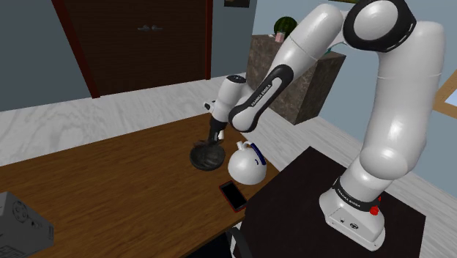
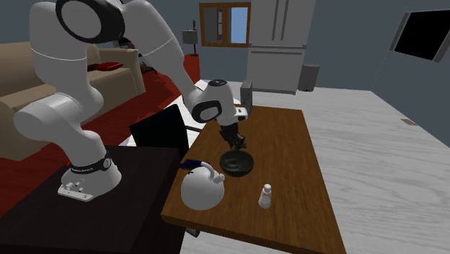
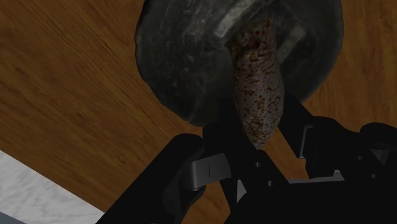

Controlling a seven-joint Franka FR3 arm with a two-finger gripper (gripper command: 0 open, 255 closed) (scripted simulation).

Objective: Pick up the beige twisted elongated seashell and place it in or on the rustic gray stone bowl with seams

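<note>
A speckled beige-brown elongated seashell (image 3: 256,83) is clasped at one end between my gripper's (image 3: 259,153) black fingers; its free end points down into the dark grey stone bowl (image 3: 184,57), directly below. In the shoulder view the gripper (image 1: 214,136) hangs just over the bowl (image 1: 208,157) on the wooden table (image 1: 110,183). The second exterior view shows the gripper (image 2: 234,139) right above the bowl (image 2: 236,163); there I cannot make the shell out.
A white round teapot (image 1: 246,166) stands close beside the bowl, toward the stand. A red-edged phone (image 1: 233,196) lies at the table's near edge. A grey box (image 1: 20,223) sits at the shoulder view's lower left. A small white shaker (image 2: 265,196) stands near the teapot.
</note>
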